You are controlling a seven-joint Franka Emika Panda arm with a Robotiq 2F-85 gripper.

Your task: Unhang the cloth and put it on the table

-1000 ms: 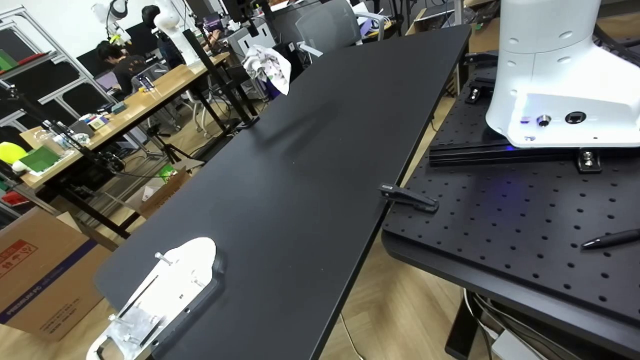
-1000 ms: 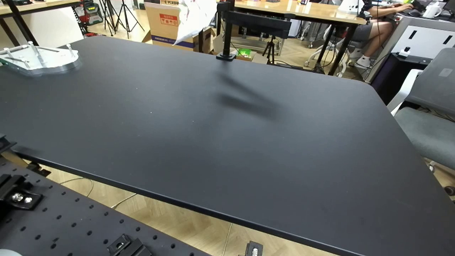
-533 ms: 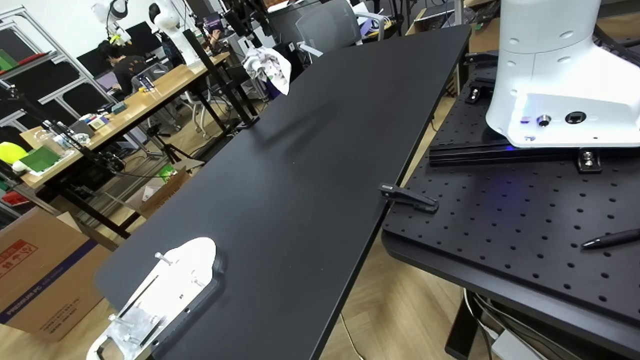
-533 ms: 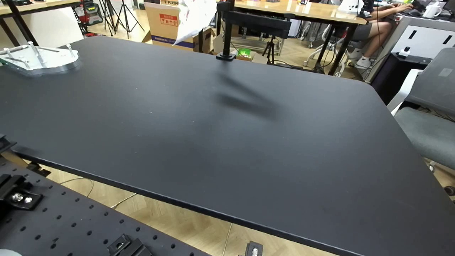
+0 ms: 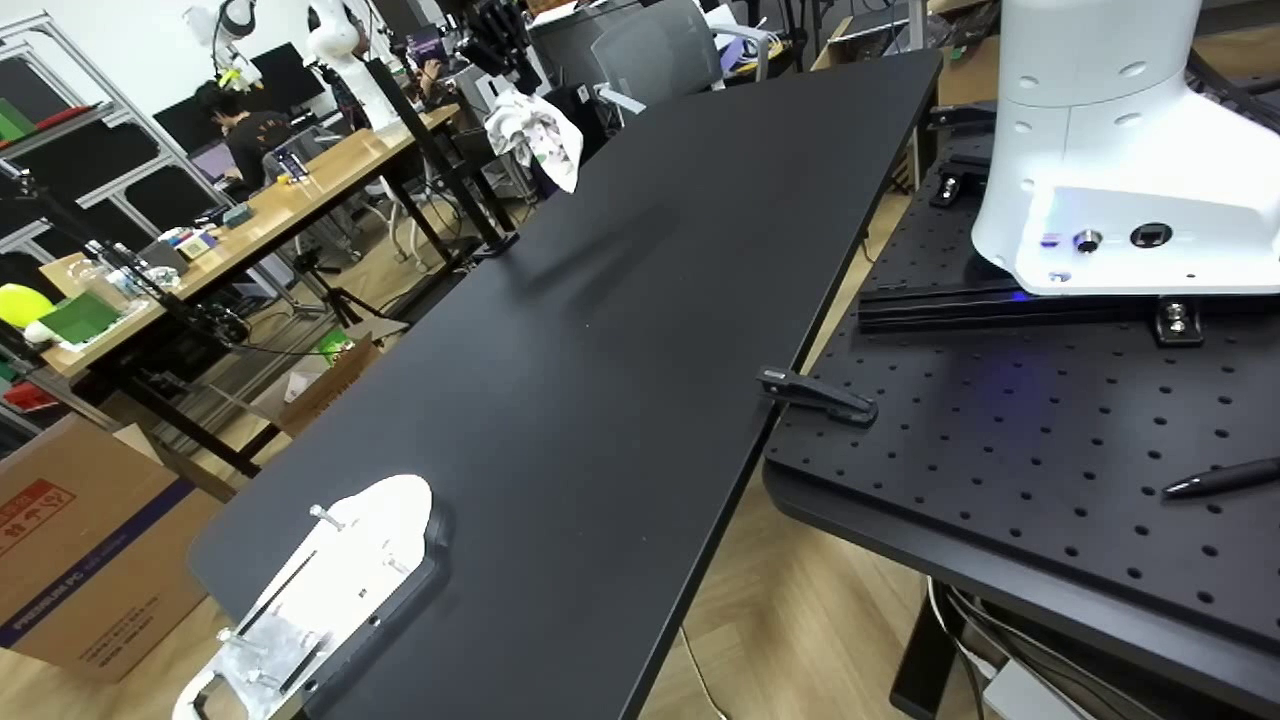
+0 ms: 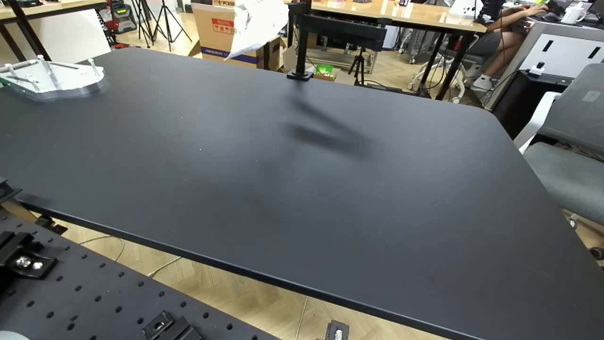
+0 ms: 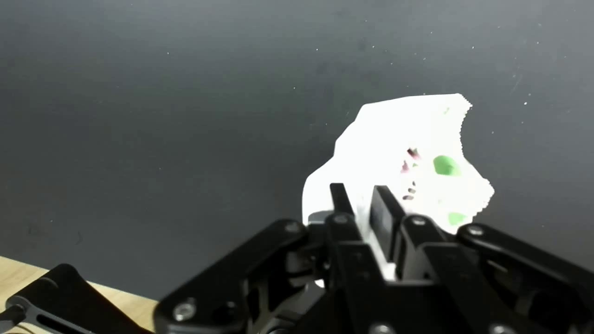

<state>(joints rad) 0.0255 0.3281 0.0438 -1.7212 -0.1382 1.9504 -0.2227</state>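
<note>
Near the post (image 6: 303, 54), the cloth (image 6: 259, 26) hangs over the bench (image 6: 264, 189), its lowest corner pointing down and not touching the top. What it hangs from is your pincer. The post stands fixed at the bench's edge.

Your pincer (image 7: 359, 186) holds the cloth from above, likely so that you can carry it rather than drag it. Its fingers (image 7: 390, 206) stand close together with cloth showing in the narrow gap; they pinch it and hold it up. Well apart from the post sits the white board (image 5: 390, 510), which should not hinder you.

The cloth looks thin and limp, so bright that its folds wash out, with green blots, small dark red marks and a finely jagged border. In an exterior view it is bunched above and narrows to a point below. It will probably slump when you let go, and a fold could snag as it comes away.
</note>
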